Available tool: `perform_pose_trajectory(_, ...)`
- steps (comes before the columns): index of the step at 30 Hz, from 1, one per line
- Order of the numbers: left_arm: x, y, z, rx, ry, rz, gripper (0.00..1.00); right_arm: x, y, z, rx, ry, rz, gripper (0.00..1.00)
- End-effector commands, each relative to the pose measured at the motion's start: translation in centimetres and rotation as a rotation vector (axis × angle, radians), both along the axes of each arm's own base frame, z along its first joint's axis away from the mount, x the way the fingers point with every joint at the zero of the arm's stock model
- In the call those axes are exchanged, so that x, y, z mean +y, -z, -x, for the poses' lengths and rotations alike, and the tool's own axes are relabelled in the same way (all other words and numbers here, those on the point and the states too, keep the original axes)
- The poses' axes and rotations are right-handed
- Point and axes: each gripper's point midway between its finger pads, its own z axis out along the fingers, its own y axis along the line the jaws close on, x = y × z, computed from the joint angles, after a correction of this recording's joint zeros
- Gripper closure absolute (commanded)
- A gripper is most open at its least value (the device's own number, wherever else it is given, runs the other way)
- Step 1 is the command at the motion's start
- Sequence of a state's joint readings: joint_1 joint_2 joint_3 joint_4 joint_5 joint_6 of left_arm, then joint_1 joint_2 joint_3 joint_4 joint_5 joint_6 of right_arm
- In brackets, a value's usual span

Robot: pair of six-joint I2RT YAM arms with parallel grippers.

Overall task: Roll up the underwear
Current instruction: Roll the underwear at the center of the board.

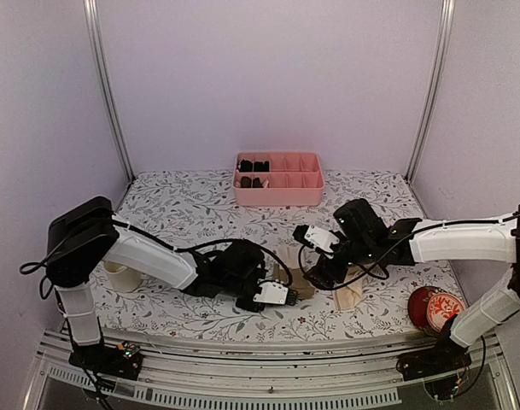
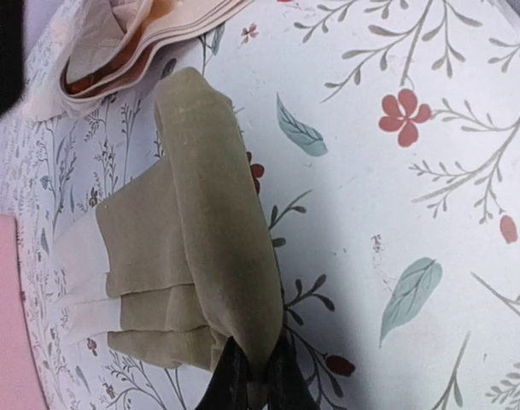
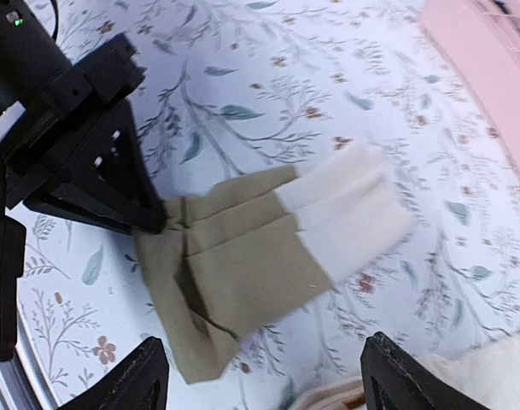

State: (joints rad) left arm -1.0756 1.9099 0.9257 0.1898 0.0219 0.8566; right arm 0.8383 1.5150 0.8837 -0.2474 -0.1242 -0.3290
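The olive-brown underwear lies folded on the floral table, its cream-white part pointing toward the pink tray. My left gripper is shut on the rolled-over olive edge at one end; the right wrist view shows it pinching that corner. The right gripper hangs open just above the garment, its fingertips wide apart and touching nothing. From above, both grippers meet over the olive piece. The peach-beige underwear lies folded beside it on the right.
A pink compartment tray with small black bundles stands at the back centre. A white cup sits by the left arm. A red round object lies at the front right near the table edge.
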Motion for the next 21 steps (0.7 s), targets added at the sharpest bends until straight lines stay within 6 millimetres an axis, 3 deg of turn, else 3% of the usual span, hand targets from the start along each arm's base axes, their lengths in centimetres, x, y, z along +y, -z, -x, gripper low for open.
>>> perform_pose_trajectory(1,3.4,4.0,3.2,0.35,-0.008,-0.163,1.0,-2.5,-5.8,-3.4,-0.319,0.219,-0.067,0.18)
perform_pose_trajectory(2,3.9,5.0,3.5,0.408,-0.018,-0.192,1.0,-2.7,-7.0,-3.3,-0.374,0.238,-0.083,0.17)
perform_pose_trajectory(5,4.1,4.9,3.4,0.522,-0.031,-0.195,1.0,-2.7,-10.4,-1.7,-0.545,0.237,-0.146,0.12)
perform_pose_trajectory(10,4.0,4.7,3.5,0.713,-0.043,-0.204,1.0,-2.1,-13.3,1.4,-0.763,0.199,-0.183,0.11)
perform_pose_trajectory(16,3.7,4.5,2.7,0.893,-0.084,-0.174,1.0,0.1,-13.4,4.6,-0.93,0.075,-0.153,0.1)
perform_pose_trajectory(21,3.9,5.1,1.3,0.997,-0.156,-0.165,1.0,2.5,-11.3,7.1,-0.944,-0.103,-0.112,0.11)
